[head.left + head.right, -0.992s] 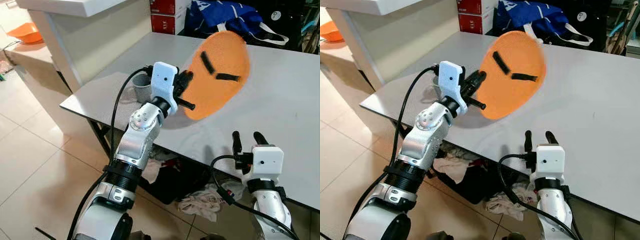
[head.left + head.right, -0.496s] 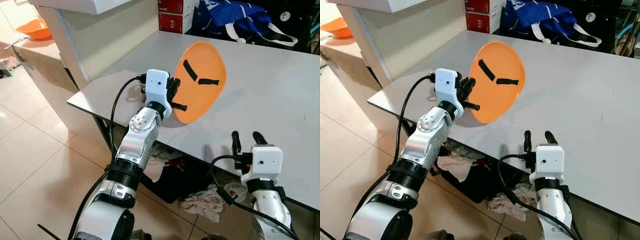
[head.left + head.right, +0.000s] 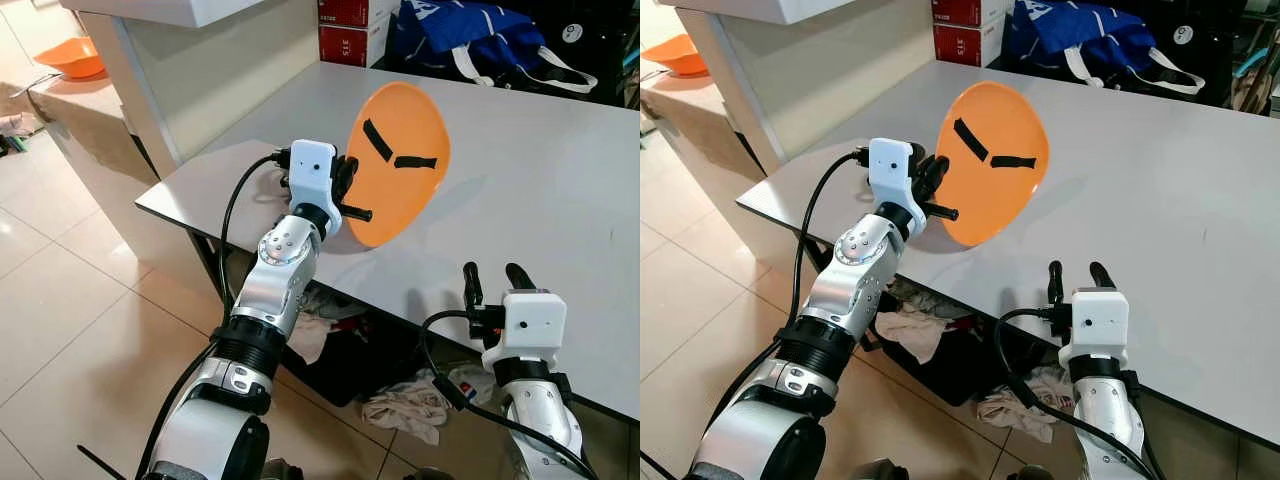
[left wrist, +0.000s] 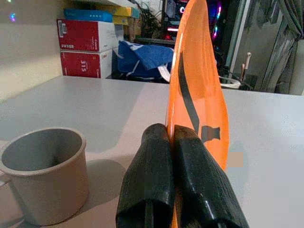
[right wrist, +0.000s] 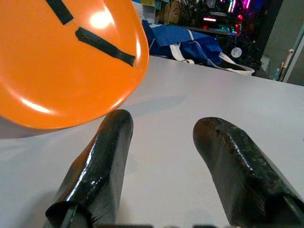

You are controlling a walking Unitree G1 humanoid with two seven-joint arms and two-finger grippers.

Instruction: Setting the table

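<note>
1. right gripper (image 3: 495,276) nearest the robot, at the near edge of the grey table (image 3: 560,200); its two black fingers (image 5: 97,166) stand well apart with only bare tabletop between them, holding nothing.
2. under the near table edge, crumpled cloths (image 3: 405,405) lie on the tiled floor (image 3: 70,300).
3. left gripper (image 3: 930,190) raised over the table's near left part; fingers pressed together on the rim of the orange plate (image 3: 398,160), seen clamped edge-on in the left wrist view.
4. the plate is held up off the table, tilted nearly on edge, its face toward the right gripper; two black tape strips (image 3: 378,141) cross that face. its lower edge sits close above the tabletop; contact cannot be told.
5. a grey cup (image 4: 45,173) stands upright on the table just beside the left gripper, apart from the plate.
6. far side of the table: a blue bag (image 3: 470,40) with white straps, red boxes (image 3: 345,30) next to it.
7. far left, an orange bowl (image 3: 70,58) on a low ledge.
</note>
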